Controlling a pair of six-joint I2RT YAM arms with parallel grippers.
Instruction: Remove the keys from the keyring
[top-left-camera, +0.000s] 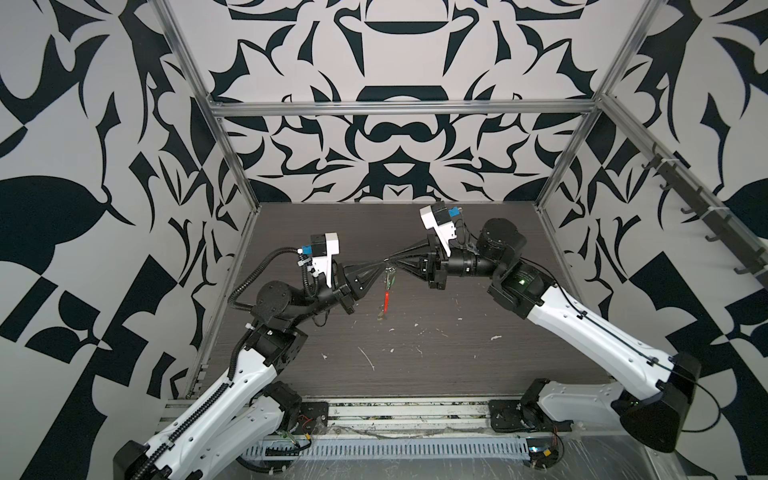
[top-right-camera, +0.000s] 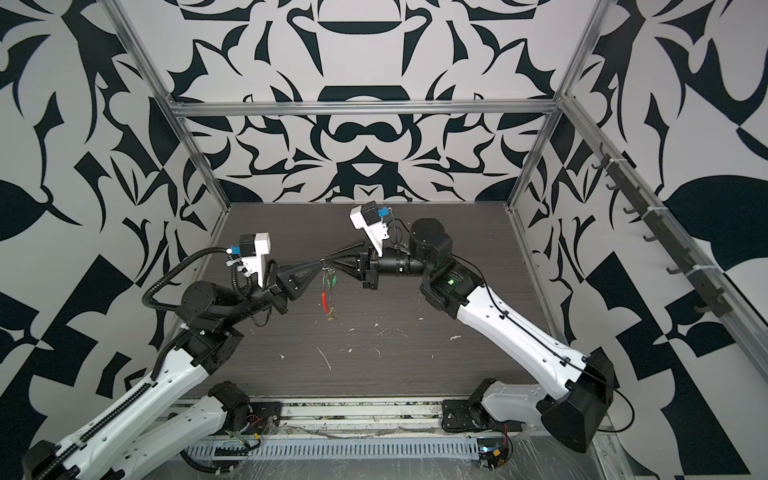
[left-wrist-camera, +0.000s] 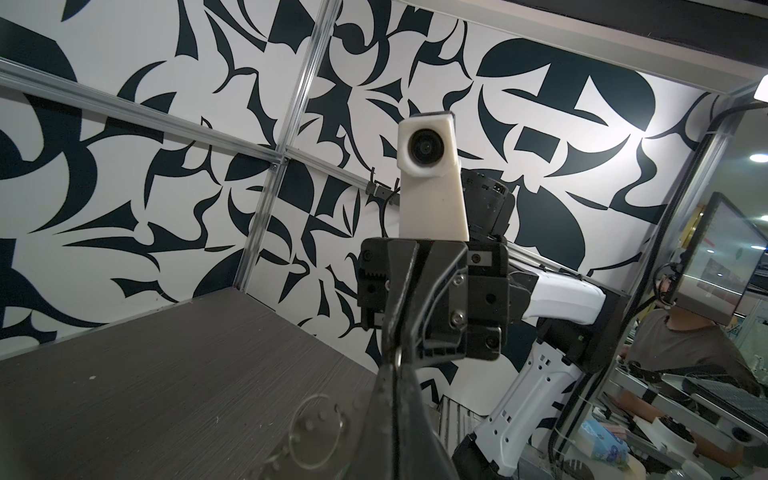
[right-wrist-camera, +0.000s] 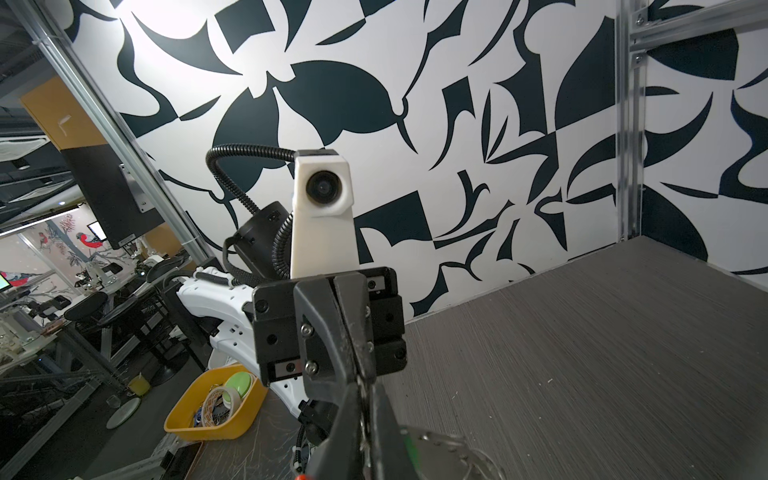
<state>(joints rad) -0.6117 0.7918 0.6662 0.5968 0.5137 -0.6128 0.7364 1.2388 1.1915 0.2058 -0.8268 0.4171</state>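
Now the keyring is held up above the middle of the table, so the green key and yellow key hang free. The left gripper is pinched tight on its top. The right gripper is closed just beside, likely to tug the green key off.

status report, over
left gripper shut on keyring, right gripper shut beside it. keyring hangs midair, green tag and yellow tag still on. nothing in the way.
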